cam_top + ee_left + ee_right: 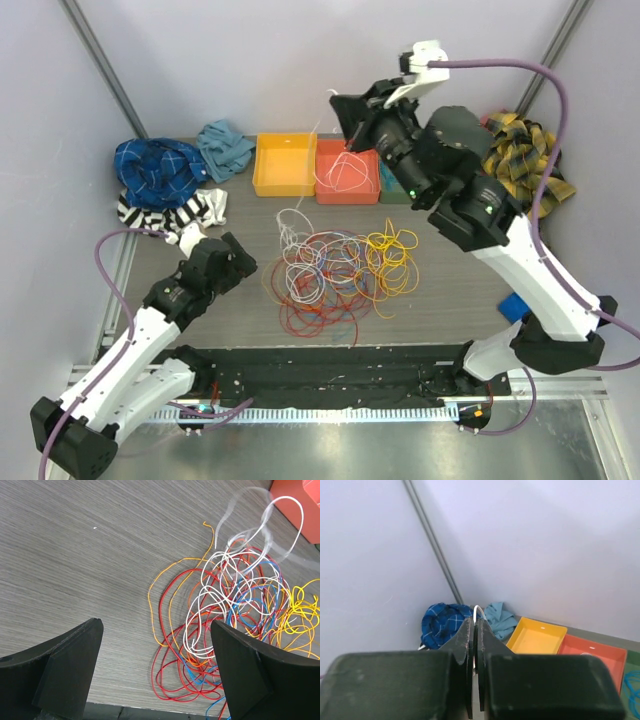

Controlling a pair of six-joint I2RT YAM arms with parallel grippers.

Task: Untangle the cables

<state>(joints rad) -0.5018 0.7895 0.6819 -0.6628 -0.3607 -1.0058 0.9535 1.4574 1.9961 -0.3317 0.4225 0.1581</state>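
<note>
Grey wood-grain table (450,290) — pale lilac walls (250,60), a slanting metal post (100,60) at the left corner.

Colours on the grey bench (450,290)
Cables (335,270) red, white, blue, yellow; blue plaid cloth (157,170) at ten o'clock

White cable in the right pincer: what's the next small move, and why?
Probably lower the right pincer toward the red bin and open it: its jaws are shut on the white cable, whose loops hang in that bin, though it still runs down into the tangled pile.
</note>
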